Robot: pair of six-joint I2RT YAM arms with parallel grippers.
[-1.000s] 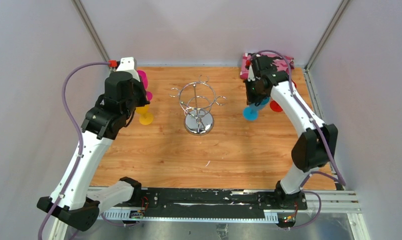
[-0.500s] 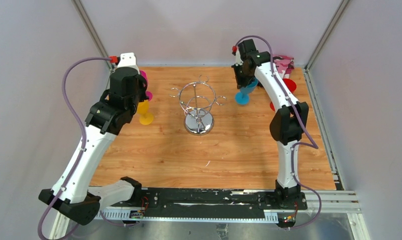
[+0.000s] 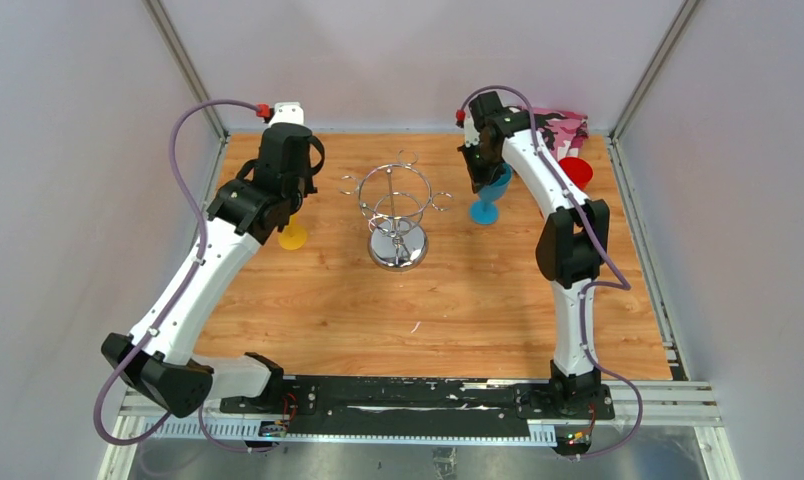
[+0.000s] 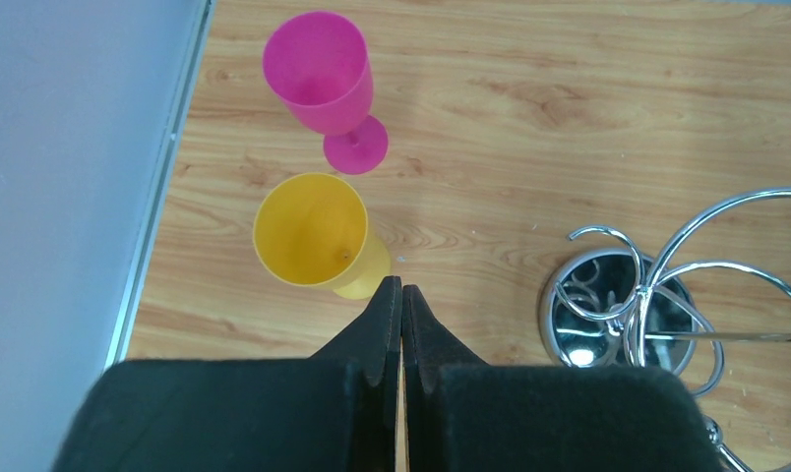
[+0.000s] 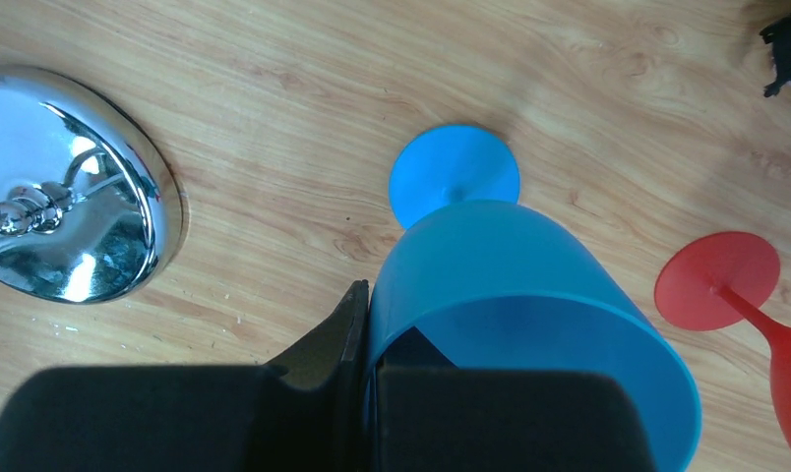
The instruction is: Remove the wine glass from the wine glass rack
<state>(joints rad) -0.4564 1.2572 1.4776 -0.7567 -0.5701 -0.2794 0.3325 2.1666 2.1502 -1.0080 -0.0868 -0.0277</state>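
Right pincer: I am pinching the rim of the smooth, translucent blue plastic wine glass. One matte black finger is lying outside the bowl wall and the other inside it. The glass is leaning, with its flat round foot pointing down at the wood-grain desk. I cannot tell whether the foot is touching the boards.

From above, the glass is sitting just right of the shiny chrome wire glass rack, apart from its curled arms. The rack is standing mid-desk between my two arms. It has a round mirrored base, a thin central post and a ring of curled wire hooks.

Left pincer: my two black fingers are pressing flat together with nothing between them. They are hovering high above the desk, well clear of the upright yellow plastic goblet. A pink plastic goblet is standing beyond it, near the desk's left edge and the grey wall.

A red plastic wine glass is sitting right of the blue one, near it but apart. A pink patterned bundle is lying in the far right corner; it is too small to identify.

The widest open stretch of boards is lying between the rack and my bases.
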